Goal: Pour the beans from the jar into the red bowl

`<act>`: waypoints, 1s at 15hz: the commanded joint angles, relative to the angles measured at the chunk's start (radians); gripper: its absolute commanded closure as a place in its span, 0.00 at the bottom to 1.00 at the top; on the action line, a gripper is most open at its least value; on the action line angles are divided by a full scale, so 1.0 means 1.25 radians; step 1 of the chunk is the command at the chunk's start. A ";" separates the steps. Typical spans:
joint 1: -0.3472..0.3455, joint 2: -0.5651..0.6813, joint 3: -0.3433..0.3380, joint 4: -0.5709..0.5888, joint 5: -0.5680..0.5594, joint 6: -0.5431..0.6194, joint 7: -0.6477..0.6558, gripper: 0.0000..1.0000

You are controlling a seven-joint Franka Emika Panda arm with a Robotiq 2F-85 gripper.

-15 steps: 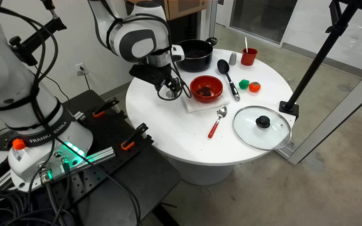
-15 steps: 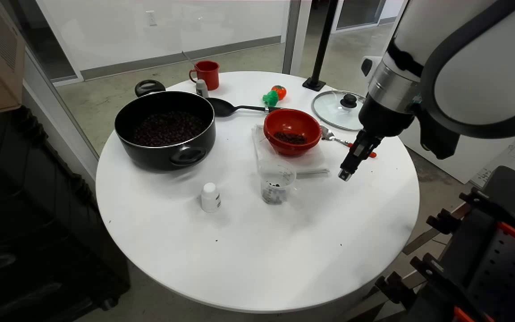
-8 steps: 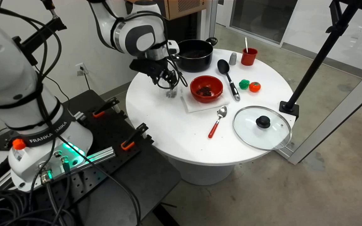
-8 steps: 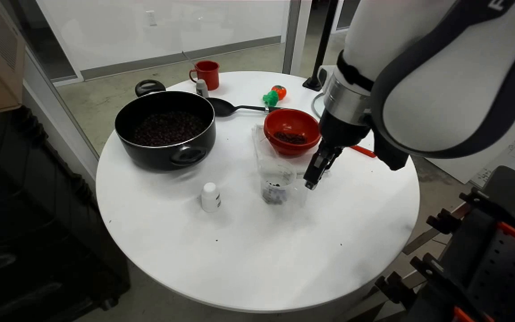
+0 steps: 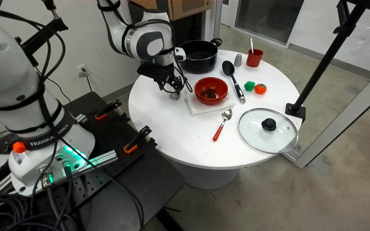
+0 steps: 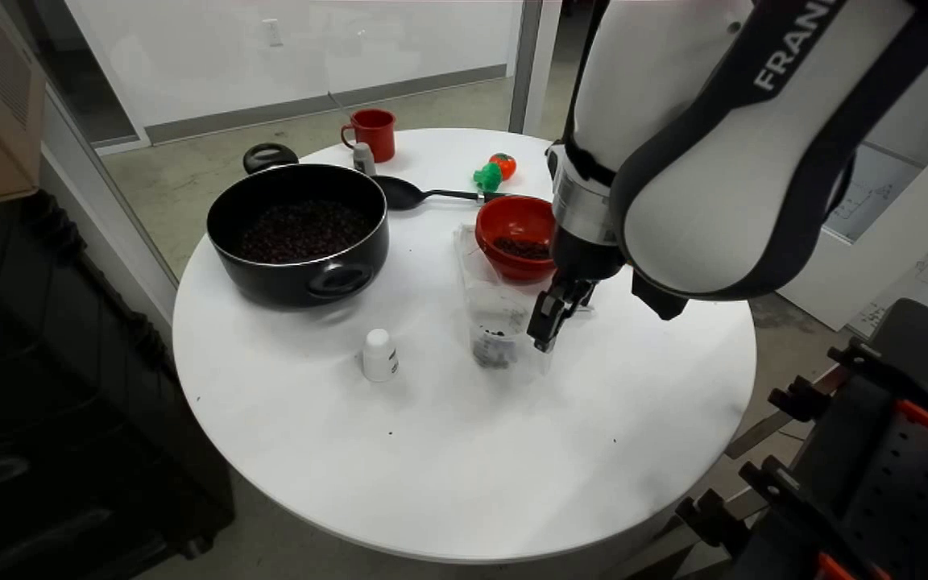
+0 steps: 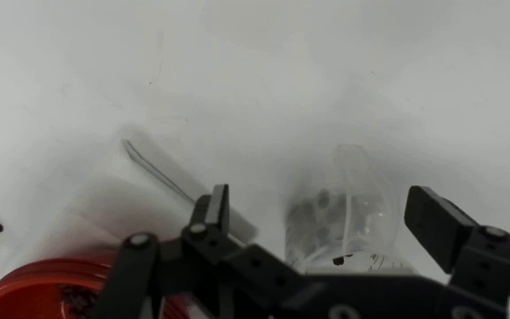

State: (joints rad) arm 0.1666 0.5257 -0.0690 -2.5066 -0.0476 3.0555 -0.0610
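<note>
The clear jar (image 6: 495, 348) stands upright on the white table with a few dark beans at its bottom. It is partly hidden by my gripper in an exterior view (image 5: 173, 97). My gripper (image 6: 543, 326) is open and low at the jar's side. In the wrist view the open fingers (image 7: 321, 212) are on either side of the jar (image 7: 365, 226), with gaps visible, and its handle points away. The red bowl (image 5: 210, 101) sits on a folded white cloth close to the jar, with dark beans (image 5: 208, 93) inside. The bowl's edge shows at the lower left of the wrist view (image 7: 29, 277).
A black pot (image 6: 295, 286) full of beans and a white bottle (image 6: 379, 358) stand near the jar. A red-handled spoon (image 5: 222, 124), a glass lid (image 5: 255, 134), a black ladle (image 5: 233, 80), a red cup (image 5: 254, 59) and toy vegetables (image 5: 260, 89) lie around the bowl.
My gripper has moved leftward in an exterior view and down, from beside the bowl to the jar, with its fingers open. The jar and bowl have not moved.
</note>
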 commanded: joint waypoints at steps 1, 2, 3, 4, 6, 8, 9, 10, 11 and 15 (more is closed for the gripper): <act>0.016 0.045 -0.010 0.035 -0.017 -0.007 0.024 0.00; 0.020 0.052 -0.011 0.037 -0.017 -0.003 0.024 0.00; 0.021 0.057 -0.009 0.040 -0.017 -0.004 0.023 0.00; 0.026 0.061 -0.011 0.042 -0.018 -0.003 0.024 0.00; 0.035 0.068 -0.012 0.046 -0.018 -0.002 0.025 0.00; 0.040 0.072 -0.010 0.048 -0.017 -0.002 0.026 0.00; 0.041 0.074 -0.008 0.050 -0.015 -0.003 0.026 0.06; 0.040 0.074 -0.006 0.052 -0.015 -0.004 0.026 0.26; 0.042 0.075 -0.007 0.053 -0.014 -0.005 0.027 0.30; 0.036 0.075 -0.006 0.058 -0.012 -0.012 0.027 0.53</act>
State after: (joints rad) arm 0.2056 0.6077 -0.0692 -2.4544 -0.0476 3.0558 -0.0578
